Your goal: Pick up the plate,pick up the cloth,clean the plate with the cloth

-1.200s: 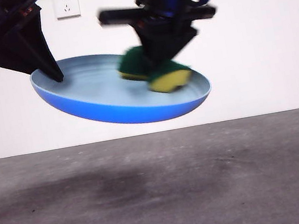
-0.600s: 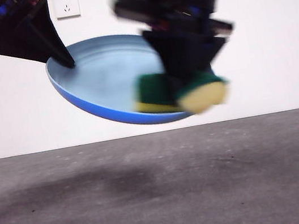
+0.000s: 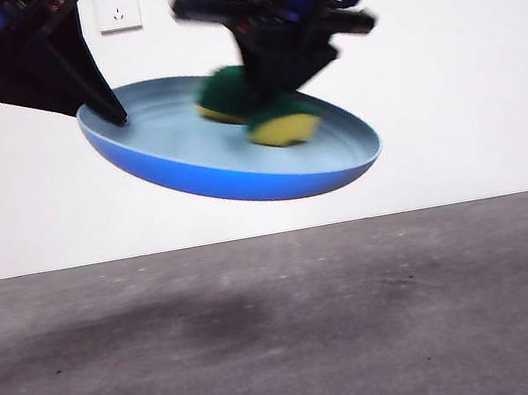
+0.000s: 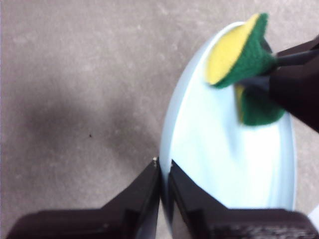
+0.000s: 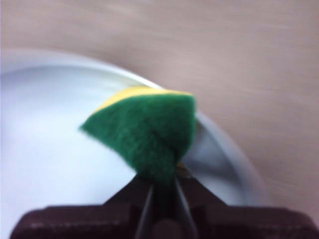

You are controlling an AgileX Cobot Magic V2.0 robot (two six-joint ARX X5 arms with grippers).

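The left gripper (image 3: 113,111) pinches the rim of the wide, shallow, light blue round plate (image 3: 184,145), holding it tilted in the air above the grey table (image 3: 287,335). Further right, the right gripper (image 3: 272,95) clamps the yellow-and-green sponge block (image 3: 278,126) against the plate's inner face.

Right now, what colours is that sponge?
Yellow foam with a dark green layer, clearest in the left wrist view.

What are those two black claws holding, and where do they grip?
Left gripper pinches the round light blue plate by its rim; right gripper clamps the yellow-and-green sponge at its middle.
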